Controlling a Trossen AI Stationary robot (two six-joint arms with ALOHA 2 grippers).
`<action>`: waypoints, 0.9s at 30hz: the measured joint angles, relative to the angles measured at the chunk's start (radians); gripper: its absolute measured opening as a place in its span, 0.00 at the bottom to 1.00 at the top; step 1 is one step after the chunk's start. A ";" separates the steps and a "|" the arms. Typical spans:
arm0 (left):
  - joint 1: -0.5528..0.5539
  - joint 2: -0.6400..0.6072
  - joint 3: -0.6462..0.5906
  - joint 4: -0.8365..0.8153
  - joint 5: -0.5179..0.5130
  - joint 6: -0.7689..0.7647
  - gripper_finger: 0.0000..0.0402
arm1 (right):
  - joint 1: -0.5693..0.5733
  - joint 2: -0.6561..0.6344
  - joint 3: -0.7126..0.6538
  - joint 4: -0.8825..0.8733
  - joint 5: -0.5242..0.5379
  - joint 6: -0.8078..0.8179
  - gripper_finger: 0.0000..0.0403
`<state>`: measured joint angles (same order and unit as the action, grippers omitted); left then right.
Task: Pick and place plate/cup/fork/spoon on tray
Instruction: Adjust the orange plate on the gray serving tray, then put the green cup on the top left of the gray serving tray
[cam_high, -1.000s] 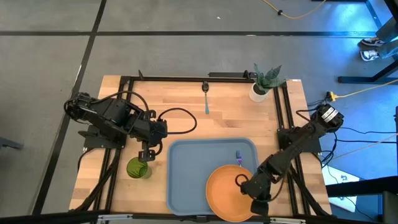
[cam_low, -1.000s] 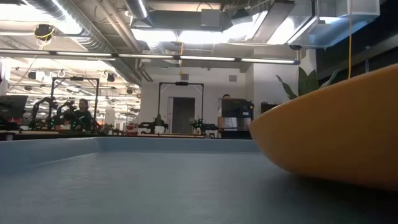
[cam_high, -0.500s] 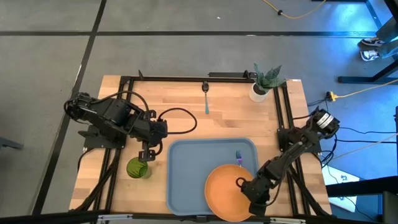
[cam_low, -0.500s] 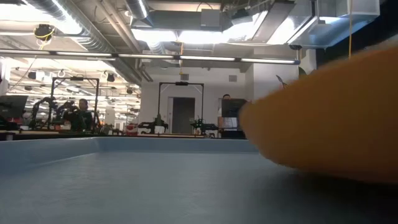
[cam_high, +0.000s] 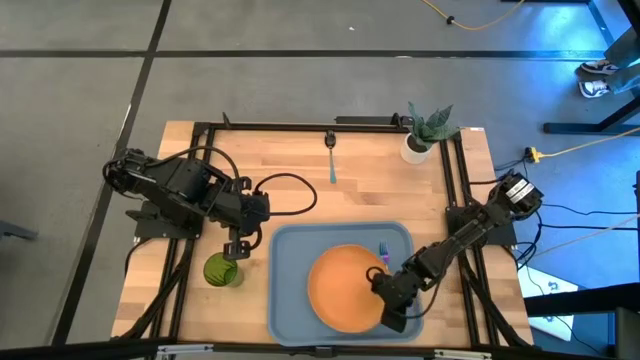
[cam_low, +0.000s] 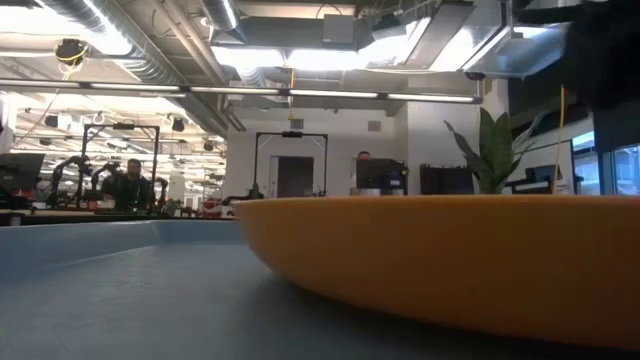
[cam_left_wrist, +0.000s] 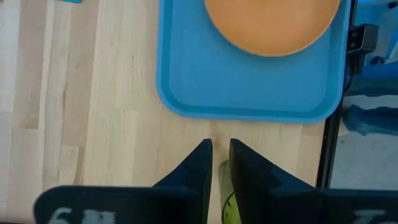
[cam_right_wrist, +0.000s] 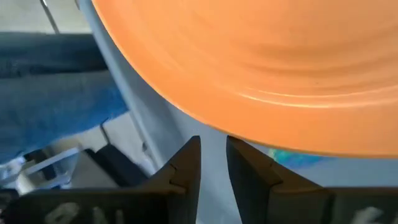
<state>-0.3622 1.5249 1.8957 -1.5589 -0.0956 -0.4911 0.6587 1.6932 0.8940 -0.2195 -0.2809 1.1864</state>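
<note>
The orange plate (cam_high: 345, 288) lies flat in the grey-blue tray (cam_high: 290, 255) and fills the low view (cam_low: 450, 265). My right gripper (cam_high: 381, 293) is open, its fingertips at the plate's right near rim. The fork (cam_high: 383, 250) lies in the tray right of the plate, purple head toward the far edge. The green cup (cam_high: 222, 271) stands on the table left of the tray. My left gripper (cam_high: 236, 252) is nearly shut, high above it. The spoon (cam_high: 331, 160) lies on the table's far middle. My left gripper hangs above the cup's far right side, not holding it. The cup stands upright on the table. My right gripper's open fingertips (cam_right_wrist: 191, 149) stand at the plate's outer rim (cam_right_wrist: 205, 121), slanting from the near right. I cannot tell whether they touch.
A green plant in a white pot (cam_high: 425, 130) stands at the table's far right corner. Black frame rails run along the table's left, right and far edges. People and equipment show in the room behind the table.
My right gripper has gone toward the table's left and a little toward its far edge. The plate, which stuck out tilted over the tray's near right corner, has slid with it into the tray's middle and now lies flat.
</note>
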 joint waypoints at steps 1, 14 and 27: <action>0.000 0.000 0.000 0.000 0.000 0.000 0.12 | -0.010 0.000 0.000 0.000 0.015 -0.016 0.20; 0.000 0.000 0.000 -0.001 0.000 -0.028 0.12 | -0.096 -0.022 0.000 -0.005 0.046 -0.185 0.20; -0.113 0.000 -0.119 -0.012 0.035 -0.177 0.12 | -0.078 -0.198 0.064 -0.246 0.081 -0.181 0.20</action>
<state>-0.4757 1.5249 1.7769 -1.5710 -0.0601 -0.6685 0.5808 1.4947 0.9575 -0.4659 -0.2002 1.0057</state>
